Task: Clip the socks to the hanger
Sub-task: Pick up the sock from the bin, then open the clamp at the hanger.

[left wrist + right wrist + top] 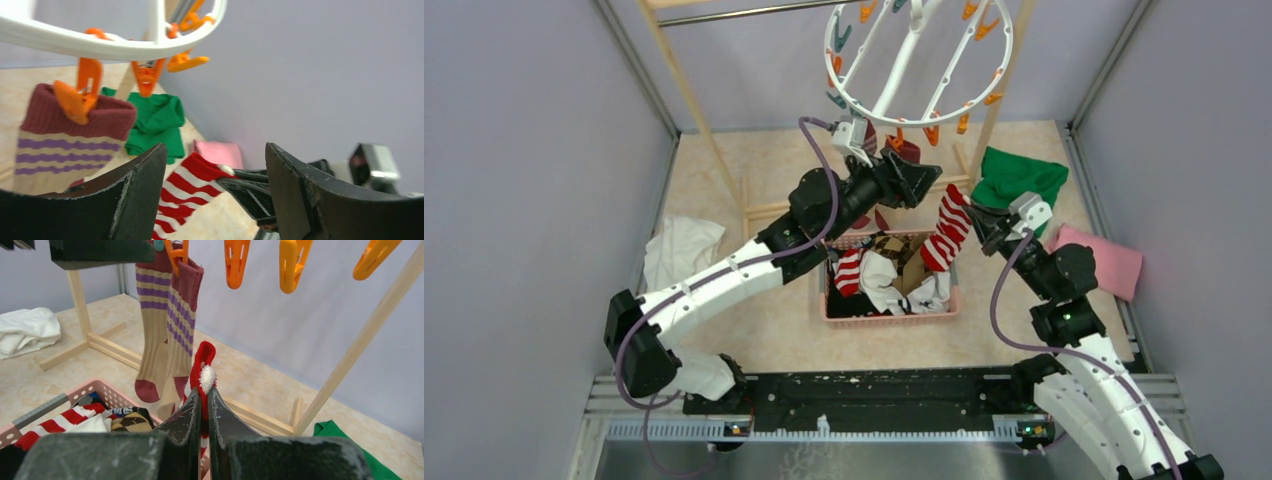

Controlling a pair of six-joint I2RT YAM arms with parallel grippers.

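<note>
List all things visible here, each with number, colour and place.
hanger: one, white, hanging at back
pegs: several, mostly orange, under hanger ring
tan striped socks: two, maroon cuffs, pegged up
red striped sock: one, above basket
basket: one, pink, centre, holding socks
green cloth: one, far right
pink cloth: one, right
white cloth: one, left
wooden rack: one, pale, back
left gripper: black, open by hanger
right gripper: black, shut on red striped sock

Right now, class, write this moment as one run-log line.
left gripper: open, below hanger | right gripper: shut on red-and-white striped sock, above basket | tan and maroon striped socks: pegged on hanger
</note>
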